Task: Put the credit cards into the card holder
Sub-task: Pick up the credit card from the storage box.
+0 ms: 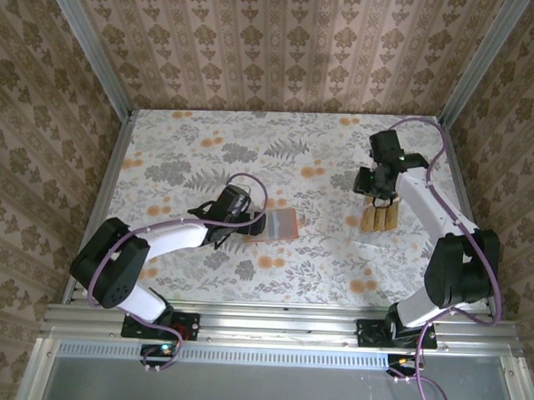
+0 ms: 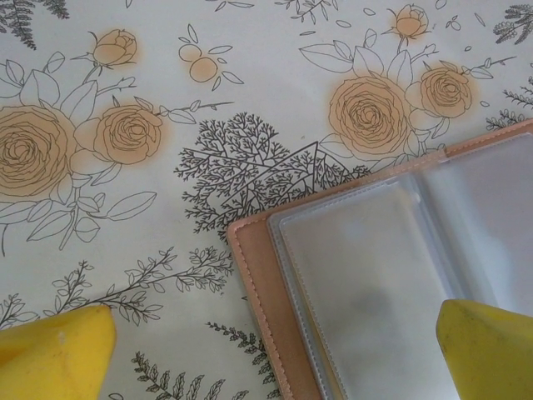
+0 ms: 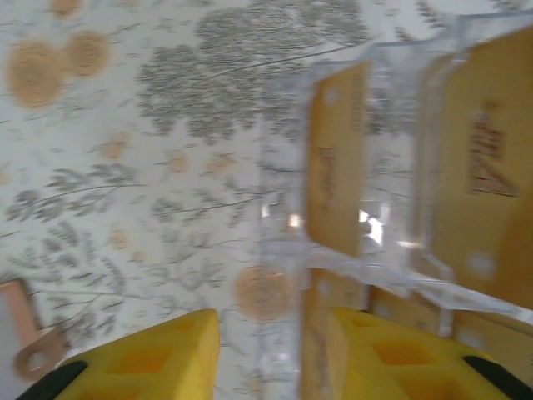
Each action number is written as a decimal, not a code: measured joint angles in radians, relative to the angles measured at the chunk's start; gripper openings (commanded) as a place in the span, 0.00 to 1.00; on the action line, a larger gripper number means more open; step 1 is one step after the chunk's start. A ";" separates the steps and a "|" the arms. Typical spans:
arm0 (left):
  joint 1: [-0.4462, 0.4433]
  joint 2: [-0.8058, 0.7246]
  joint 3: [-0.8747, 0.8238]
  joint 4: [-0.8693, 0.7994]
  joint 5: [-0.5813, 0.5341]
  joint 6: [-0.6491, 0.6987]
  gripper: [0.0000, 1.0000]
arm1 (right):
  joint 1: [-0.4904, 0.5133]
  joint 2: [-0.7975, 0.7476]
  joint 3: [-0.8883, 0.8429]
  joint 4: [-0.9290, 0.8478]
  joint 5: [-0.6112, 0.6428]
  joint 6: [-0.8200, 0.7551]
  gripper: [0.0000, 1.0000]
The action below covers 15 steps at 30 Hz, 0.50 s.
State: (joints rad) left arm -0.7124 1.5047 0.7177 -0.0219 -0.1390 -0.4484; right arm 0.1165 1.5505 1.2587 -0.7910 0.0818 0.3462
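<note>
Moves above the clear tray (image 3: 391,260), parted and empty: right end effector (image 3: 271,354), beside the credit cards (image 3: 337,167) (packed in compartments), right of centre from above. Could pinch plastic and drag the tray. Spread wide over the open card holder (image 2: 391,275), mid-frame from above: left end effector (image 2: 266,362).

No legible text anywhere. Brownish printed marks on the credit cards (image 3: 491,125), seen from the right wrist through clear plastic, too blurred to read.
</note>
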 measured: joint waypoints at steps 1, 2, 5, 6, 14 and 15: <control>-0.001 0.000 0.000 0.000 0.000 0.000 1.00 | -0.008 -0.002 -0.006 -0.004 0.018 -0.005 0.35; -0.001 0.000 0.000 0.000 -0.002 0.000 1.00 | -0.014 -0.007 -0.014 -0.007 0.030 -0.008 0.34; -0.001 0.000 0.000 0.000 -0.005 0.000 1.00 | -0.021 -0.042 -0.046 -0.024 0.062 -0.015 0.30; -0.001 0.000 -0.001 0.001 -0.005 0.000 1.00 | -0.021 -0.058 -0.056 -0.030 0.069 -0.018 0.28; -0.001 0.000 -0.002 0.002 -0.006 0.000 1.00 | -0.030 -0.140 -0.132 -0.056 0.099 -0.022 0.24; -0.001 0.000 -0.002 0.001 -0.006 0.000 1.00 | -0.031 -0.140 -0.145 -0.057 0.099 -0.021 0.24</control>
State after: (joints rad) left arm -0.7132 1.5043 0.7155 -0.0208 -0.1455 -0.4480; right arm 0.0853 1.4105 1.1141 -0.8478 0.1806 0.3248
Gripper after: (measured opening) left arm 0.999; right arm 0.240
